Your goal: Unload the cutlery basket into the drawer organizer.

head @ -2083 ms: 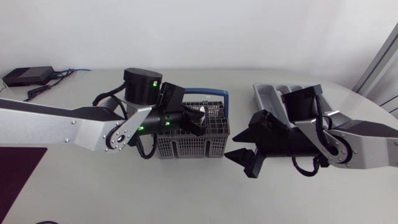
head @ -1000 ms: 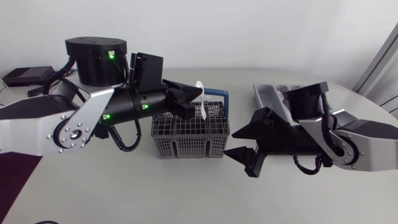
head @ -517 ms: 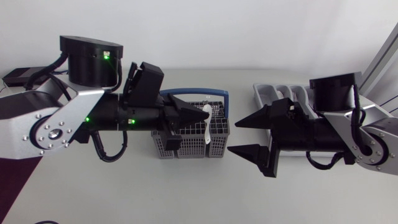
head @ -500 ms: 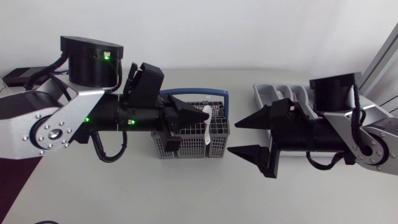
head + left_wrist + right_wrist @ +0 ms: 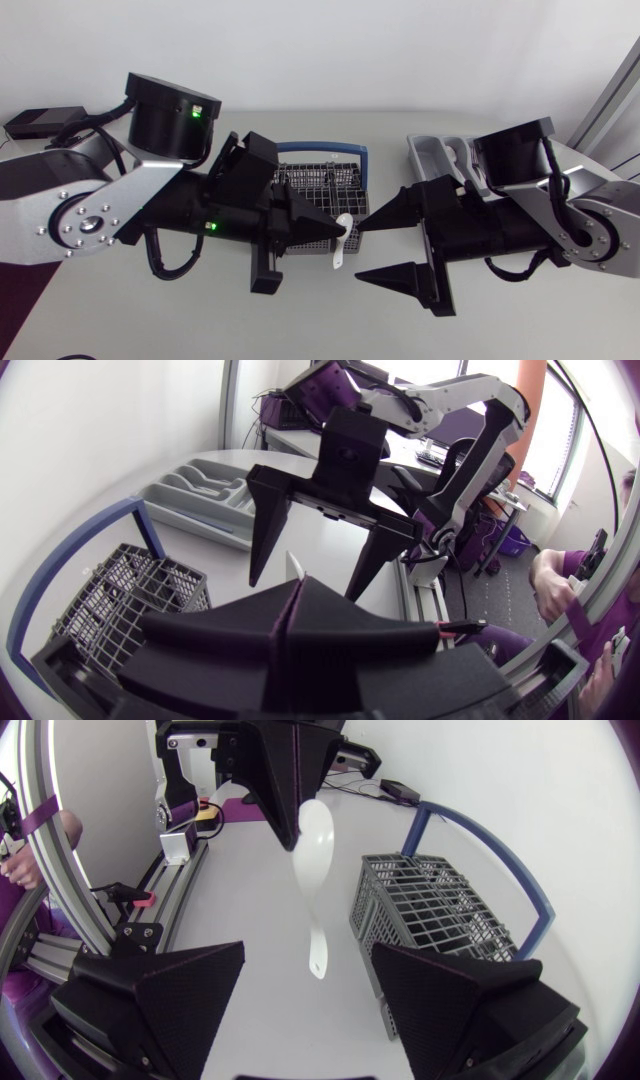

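My left gripper (image 5: 338, 230) is shut on the bowl end of a white plastic spoon (image 5: 341, 247), which hangs handle-down above the table in front of the grey wire cutlery basket (image 5: 322, 182). My right gripper (image 5: 363, 254) faces it, open wide, with its fingertips just short of the spoon. In the right wrist view the spoon (image 5: 314, 855) dangles from the left gripper (image 5: 288, 815) in line with the gap of the right gripper (image 5: 308, 952). The left wrist view shows the left gripper (image 5: 293, 615) shut and the spoon's white tip (image 5: 295, 567) poking out. The grey drawer organizer (image 5: 436, 152) lies at the back right, partly hidden by my right arm.
The basket has a blue bail handle (image 5: 345, 150); whether it holds any more items, I cannot make out. A black box with cables (image 5: 42, 122) sits at the back left. A dark purple mat (image 5: 28, 272) lies at the front left edge.
The left arm lifted the spoon out of the basket and carried it forward and to the right. The right gripper opened wider and came closer to the spoon.
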`<action>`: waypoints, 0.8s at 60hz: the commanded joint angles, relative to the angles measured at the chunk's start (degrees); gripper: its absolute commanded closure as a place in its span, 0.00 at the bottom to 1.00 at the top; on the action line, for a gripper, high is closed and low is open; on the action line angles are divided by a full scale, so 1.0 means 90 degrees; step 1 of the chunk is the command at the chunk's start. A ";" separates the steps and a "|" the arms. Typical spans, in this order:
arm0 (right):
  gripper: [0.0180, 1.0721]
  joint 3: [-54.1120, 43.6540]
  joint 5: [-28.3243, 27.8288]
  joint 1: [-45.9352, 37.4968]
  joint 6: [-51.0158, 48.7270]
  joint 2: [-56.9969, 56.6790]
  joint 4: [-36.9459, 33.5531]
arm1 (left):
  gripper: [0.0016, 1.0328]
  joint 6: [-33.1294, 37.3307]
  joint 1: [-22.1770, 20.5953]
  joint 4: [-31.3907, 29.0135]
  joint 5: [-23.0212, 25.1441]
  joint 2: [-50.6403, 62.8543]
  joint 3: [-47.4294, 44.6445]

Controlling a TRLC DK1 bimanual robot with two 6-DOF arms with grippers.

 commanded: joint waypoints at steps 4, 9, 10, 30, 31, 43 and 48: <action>0.14 0.0165 -0.0110 0.0207 -0.0289 0.0168 -0.0241 | 0.97 0.0230 -0.0180 -0.0168 0.0182 -0.0102 0.0122; 0.24 0.0136 -0.0159 0.0256 -0.0592 0.0148 -0.0437 | 0.97 0.0240 -0.0189 -0.0236 0.0270 -0.0092 0.0151; 0.27 0.0116 -0.0169 0.0276 -0.0612 0.0139 -0.0447 | 0.97 0.0240 -0.0189 -0.0256 0.0289 -0.0092 0.0151; 0.58 0.0038 -0.0159 0.0500 -0.0739 -0.0057 -0.0613 | 0.97 0.0308 -0.0307 -0.0539 0.0445 -0.0034 0.0337; 0.58 0.0038 -0.0159 0.0500 -0.0739 -0.0057 -0.0613 | 0.97 0.0308 -0.0307 -0.0539 0.0445 -0.0034 0.0337; 0.84 0.0028 -0.0159 0.0520 -0.0758 -0.0076 -0.0632 | 0.97 0.0308 -0.0316 -0.0539 0.0455 0.0005 0.0347; 0.90 0.0028 -0.0159 0.0520 -0.0768 -0.0096 -0.0671 | 0.97 0.0298 -0.0326 -0.0549 0.0465 0.0005 0.0337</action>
